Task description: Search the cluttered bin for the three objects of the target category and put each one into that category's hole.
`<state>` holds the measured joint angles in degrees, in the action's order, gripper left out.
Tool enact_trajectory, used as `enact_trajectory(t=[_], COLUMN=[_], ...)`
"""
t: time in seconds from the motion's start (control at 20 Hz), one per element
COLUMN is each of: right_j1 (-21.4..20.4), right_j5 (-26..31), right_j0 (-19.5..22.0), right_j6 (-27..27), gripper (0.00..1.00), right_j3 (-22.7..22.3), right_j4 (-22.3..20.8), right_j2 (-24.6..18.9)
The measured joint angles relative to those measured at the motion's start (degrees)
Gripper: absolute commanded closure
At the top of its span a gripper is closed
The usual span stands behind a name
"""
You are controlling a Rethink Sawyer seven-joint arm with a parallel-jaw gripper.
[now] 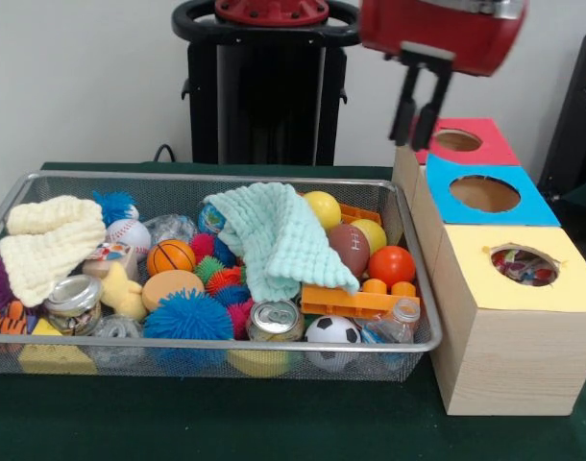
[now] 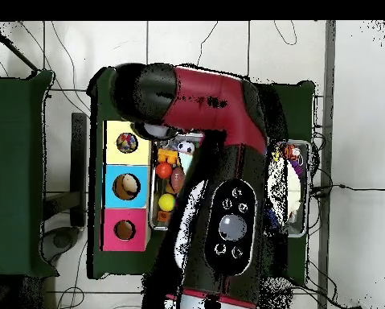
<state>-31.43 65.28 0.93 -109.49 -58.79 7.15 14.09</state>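
Three holes sit in the wooden box that stands just beside the wire bin: one in a yellow top nearest the camera, one in a blue top behind it, one in a pink top at the far end. We can see small coloured things already lying inside the yellow hole; the other two look bare inside.

Our pincer hangs high by the near end of the box, near the yellow hole, its two dark fingers close together with only a narrow gap, and we see nothing held between them.

We judge the search step to be in hand: the pincer is empty and away from the bin, so a fresh pick comes next. We cannot tell the target category from these views. The bin is crowded with balls, among them an orange ball, a yellow ball, a small soccer ball and a basketball, plus cans and spiky toys. A mint cloth drapes over the middle of the bin and may hide more.

The next move calls for swinging back over the bin, spreading the fingers and dropping on an exposed target, or shifting the cloth.
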Motion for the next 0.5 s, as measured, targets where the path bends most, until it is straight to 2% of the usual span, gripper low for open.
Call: enact_trajectory(t=[0.35,0.5], right_j1=[-1.97,-3.17], right_j5=[-4.29,-7.23], right_j0=[6.12,9.81], right_j6=[0.24,0.93], gripper=[1.00,1.00], right_j3=[-3.40,-6.34], right_j4=[-1.54,-2.59], right_j2=[-2.31,-4.33])
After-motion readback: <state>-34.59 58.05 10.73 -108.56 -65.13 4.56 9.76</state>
